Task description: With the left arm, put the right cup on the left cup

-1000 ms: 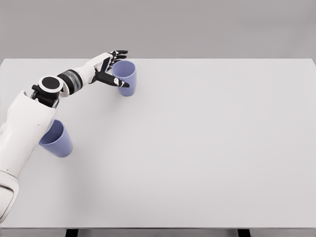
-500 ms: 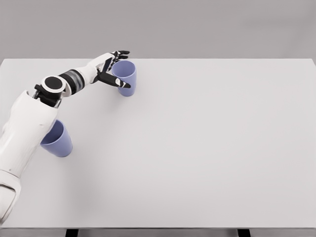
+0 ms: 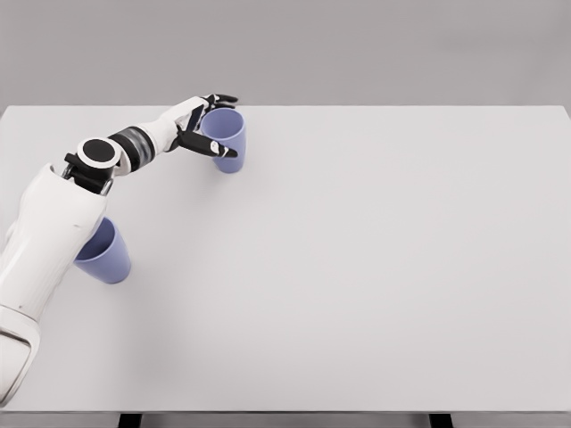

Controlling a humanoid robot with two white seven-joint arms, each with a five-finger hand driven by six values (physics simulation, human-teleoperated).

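Right cup [image 3: 227, 140]: blue, upright, standing toward the table's [image 3: 375, 267] far left edge, interior showing nothing. Left hand [image 3: 203, 127]: fingers curling around its side, apparently closing for the lift; firm grip not certain. Left cup [image 3: 104, 252]: blue, upright, sitting nearer, partly hidden behind the arm, awaiting stacking; contents unseen.

Hidden and cut-off parts in the head view

The left arm [image 3: 53, 232] is covering the upper left part of the near cup [image 3: 104, 256], and is itself running off the picture's left edge; the left hand [image 3: 198, 127] is overlapping the left side of the far cup [image 3: 227, 140], so whether the fingers are actually touching it is too small to tell; the table [image 3: 357, 267] legs are getting cropped by the bottom edge.
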